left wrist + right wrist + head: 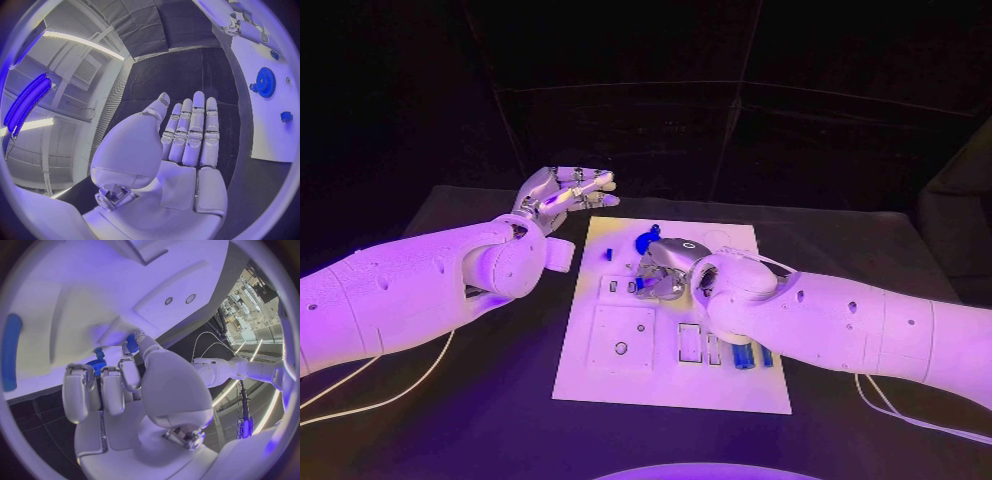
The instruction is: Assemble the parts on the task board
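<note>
Nearest the robot, at the near right of the task board (668,385), a couple of small blue parts (744,356) lie flat beside pale rectangular recesses; they look like short, stiff plastic pegs, light enough that a fingertip pinch should lift them, though smooth sides could let them slip. Further in, the right hand (668,272) is bent down over the middle of the board with its fingers curled toward the surface; the right wrist view shows its fingertips (128,371) meeting around a small blue piece (132,343), so it seems to be pinching that piece, though the contact itself is too small to be certain. Just beyond it lies a blue gear (265,82), flat on the board; being thin and toothed, it would best be taken by its rim or central hub rather than pried from below. Farthest out, past the board's far left corner, the left hand (564,195) hangs above the black table (473,420), holding nothing, its fingers (194,131) straight and side by side.
</note>
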`<control>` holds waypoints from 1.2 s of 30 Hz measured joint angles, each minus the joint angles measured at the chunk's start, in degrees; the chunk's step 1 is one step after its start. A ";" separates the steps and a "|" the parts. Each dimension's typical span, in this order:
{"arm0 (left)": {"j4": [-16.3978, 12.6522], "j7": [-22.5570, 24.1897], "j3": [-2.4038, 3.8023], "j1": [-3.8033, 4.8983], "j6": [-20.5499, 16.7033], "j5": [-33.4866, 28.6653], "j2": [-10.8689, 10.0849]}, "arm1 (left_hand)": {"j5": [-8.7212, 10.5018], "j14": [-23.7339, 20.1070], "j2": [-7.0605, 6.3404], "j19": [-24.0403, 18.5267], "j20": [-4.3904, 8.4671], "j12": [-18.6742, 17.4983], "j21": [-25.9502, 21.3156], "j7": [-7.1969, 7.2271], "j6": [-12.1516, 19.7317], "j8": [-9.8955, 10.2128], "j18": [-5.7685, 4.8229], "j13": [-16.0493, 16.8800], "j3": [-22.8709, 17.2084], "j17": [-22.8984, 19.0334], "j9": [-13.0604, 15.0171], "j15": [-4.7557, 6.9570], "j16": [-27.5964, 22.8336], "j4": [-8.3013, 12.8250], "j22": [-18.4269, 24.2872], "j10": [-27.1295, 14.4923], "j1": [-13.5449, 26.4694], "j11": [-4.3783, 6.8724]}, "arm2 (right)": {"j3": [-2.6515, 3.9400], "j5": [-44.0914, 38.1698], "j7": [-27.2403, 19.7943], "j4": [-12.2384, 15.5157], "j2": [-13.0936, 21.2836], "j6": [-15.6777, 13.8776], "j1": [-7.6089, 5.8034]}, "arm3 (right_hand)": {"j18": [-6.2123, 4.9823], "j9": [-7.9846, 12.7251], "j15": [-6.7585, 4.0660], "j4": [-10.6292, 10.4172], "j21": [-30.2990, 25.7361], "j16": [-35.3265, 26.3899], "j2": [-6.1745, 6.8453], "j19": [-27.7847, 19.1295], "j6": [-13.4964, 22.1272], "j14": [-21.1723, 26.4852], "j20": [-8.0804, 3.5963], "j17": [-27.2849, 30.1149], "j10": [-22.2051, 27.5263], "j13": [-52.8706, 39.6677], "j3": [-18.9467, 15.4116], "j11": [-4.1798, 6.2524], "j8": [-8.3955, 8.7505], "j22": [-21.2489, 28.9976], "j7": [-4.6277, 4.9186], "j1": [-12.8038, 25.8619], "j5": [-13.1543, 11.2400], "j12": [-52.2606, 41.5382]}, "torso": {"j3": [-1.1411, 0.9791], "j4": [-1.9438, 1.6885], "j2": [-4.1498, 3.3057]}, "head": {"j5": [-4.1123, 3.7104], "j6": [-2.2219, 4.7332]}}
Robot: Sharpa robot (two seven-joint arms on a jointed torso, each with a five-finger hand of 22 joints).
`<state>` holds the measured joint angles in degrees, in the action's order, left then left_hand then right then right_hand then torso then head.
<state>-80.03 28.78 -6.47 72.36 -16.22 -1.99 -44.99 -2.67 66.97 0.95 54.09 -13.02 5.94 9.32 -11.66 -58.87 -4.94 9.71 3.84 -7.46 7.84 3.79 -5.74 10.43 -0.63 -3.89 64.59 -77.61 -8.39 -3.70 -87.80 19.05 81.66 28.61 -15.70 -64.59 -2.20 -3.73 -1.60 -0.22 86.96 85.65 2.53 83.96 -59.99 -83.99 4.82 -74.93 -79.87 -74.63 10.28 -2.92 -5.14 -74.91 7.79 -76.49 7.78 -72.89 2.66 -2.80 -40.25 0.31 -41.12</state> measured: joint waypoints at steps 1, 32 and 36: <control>-0.01 -0.01 0.00 0.00 0.00 0.00 0.00 | 0.00 0.00 0.00 0.00 0.00 0.00 0.00 0.00 0.00 0.00 0.00 0.00 0.00 0.00 0.00 0.00 0.00 0.00 0.00 0.00 0.00 0.00 | -0.02 -0.03 0.02 0.00 -0.01 0.05 0.01 | 0.00 0.03 0.06 0.03 -0.13 0.00 0.18 0.00 0.37 -0.07 0.00 0.00 0.05 0.10 -0.26 -0.05 0.28 0.00 0.11 0.18 0.09 0.00 | 0.00 0.00 0.00 | -0.05 0.01; 0.09 -0.74 0.00 0.00 0.03 0.29 -0.17 | 0.00 11.86 -0.68 9.53 3.36 -0.87 4.54 0.60 -0.60 0.49 -0.01 0.04 -0.32 5.21 0.00 2.85 5.80 0.32 -2.06 1.68 1.50 1.51 | -0.47 -0.50 -2.47 2.26 2.07 -11.96 0.66 | 0.00 -0.05 1.30 -4.47 -0.48 -0.62 5.76 -0.11 7.43 -0.05 1.33 0.02 2.11 2.57 -7.77 -1.29 1.16 0.00 1.85 1.55 2.09 2.35 | -0.09 -0.01 -0.01 | -0.53 1.37; 0.21 -1.39 0.00 0.00 -0.06 1.27 -0.35 | 0.00 16.58 -1.09 15.52 5.66 0.38 8.13 1.71 -1.63 0.49 -0.02 0.75 -0.32 9.70 0.00 4.88 11.15 0.32 -3.67 5.92 2.44 2.86 | -0.42 0.56 -7.44 4.70 4.78 -16.08 0.66 | 0.00 -0.06 1.51 -5.42 -0.48 -0.62 5.00 0.09 7.43 0.16 1.53 0.02 2.30 2.51 -8.48 -1.48 1.16 0.00 1.85 0.18 2.09 2.35 | -0.10 0.03 0.05 | -0.41 1.40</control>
<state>-79.83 27.39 -6.47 72.36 -16.29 -0.72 -45.35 -2.67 83.54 -0.14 69.61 -7.36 6.32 17.45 -9.94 -60.50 -4.45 9.69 4.60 -7.79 17.54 3.79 -0.86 21.58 -0.31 -7.56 70.51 -75.16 -5.54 -4.12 -87.23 11.61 86.36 33.40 -31.78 -63.93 -2.20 -3.79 -0.09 -5.63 86.49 85.02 7.53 84.05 -52.56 -83.83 6.35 -74.92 -77.57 -72.12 1.80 -4.40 -3.98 -74.90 9.64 -76.31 9.86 -70.55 2.56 -2.77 -40.20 -0.10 -39.73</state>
